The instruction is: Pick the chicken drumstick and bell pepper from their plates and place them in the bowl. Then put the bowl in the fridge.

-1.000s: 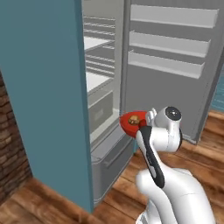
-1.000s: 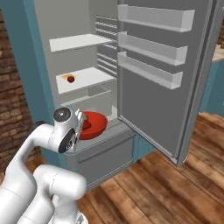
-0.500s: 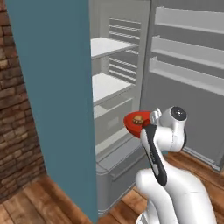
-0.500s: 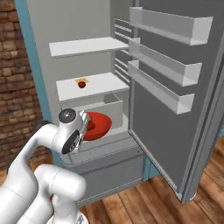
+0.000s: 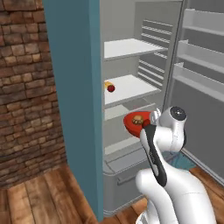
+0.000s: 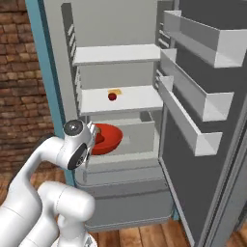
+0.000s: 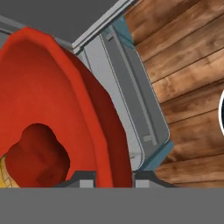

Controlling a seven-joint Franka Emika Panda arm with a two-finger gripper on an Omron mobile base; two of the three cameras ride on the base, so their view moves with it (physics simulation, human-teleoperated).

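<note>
Clearly the gripper [image 7: 113, 183] is pinching the rim of the red bowl [image 5: 136, 123], held before the open fridge [image 5: 74, 109]. Inside lie the chicken drumstick [image 5: 138, 120] and the bell pepper [image 7: 37, 155]. On the shelf above sits a small red item [image 6: 112, 96].

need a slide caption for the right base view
Arm carries the red bowl in its shut end effector toward the open fridge, level with the drawer below the shelves.

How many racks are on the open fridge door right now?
3 door racks in the right base view, stacked on the door: top, middle, bottom. More could sit below, hidden.
</note>
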